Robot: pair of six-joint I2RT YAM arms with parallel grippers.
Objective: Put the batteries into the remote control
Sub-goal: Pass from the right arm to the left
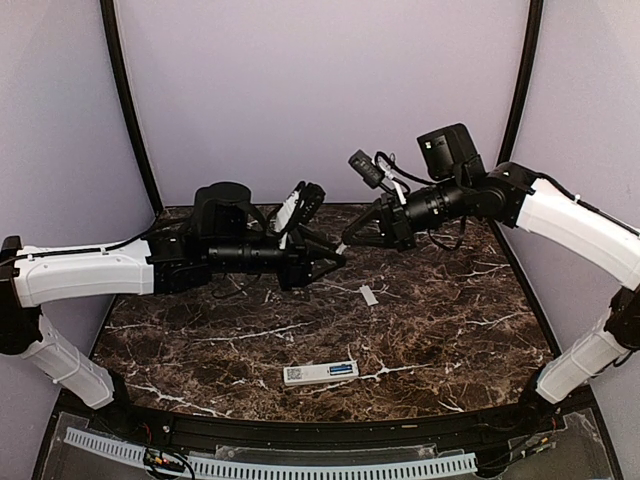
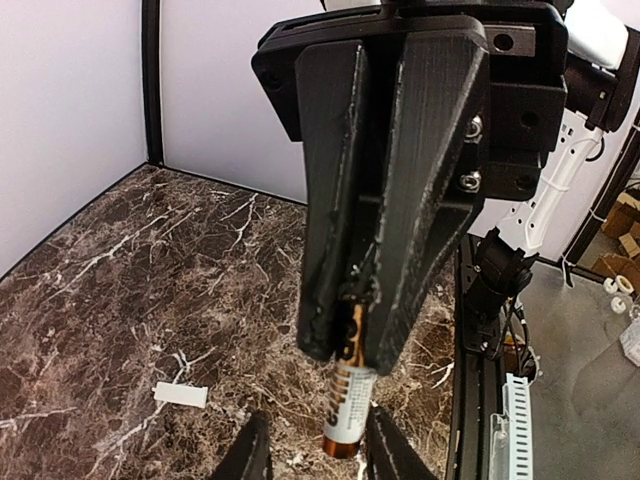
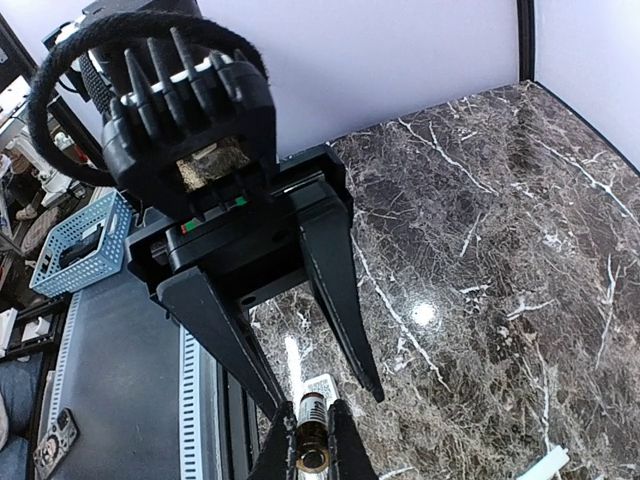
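The dark marble counter (image 1: 200, 340) filled the lower half of the overhead frame, with pale walls behind it. The left arm (image 1: 90, 272) reached in from the left edge and the right arm (image 1: 570, 225) from the right edge. They met above the counter at the middle of the frame.

The right tool (image 2: 352, 350) filled the upper centre of the left wrist view. Its two black fingers were pressed together, pinching a battery near one end. The left tool (image 3: 325, 398) faced it. Its fingers were spread and stood on either side of the battery's free end. Whether either one touched the battery could not be told.

The remote control (image 1: 320, 373) lay flat on the counter at the lower centre of the overhead frame, well apart from both tools. Its long side ran left to right, and a blue patch showed toward its right end. A small white cover plate (image 1: 369, 295) lay on the counter between the remote control and the tools, just right of centre.

The battery (image 2: 345, 420) was held off the counter. In the left wrist view it hung from the right tool at the lower centre, with a pale body and a gold and black band.
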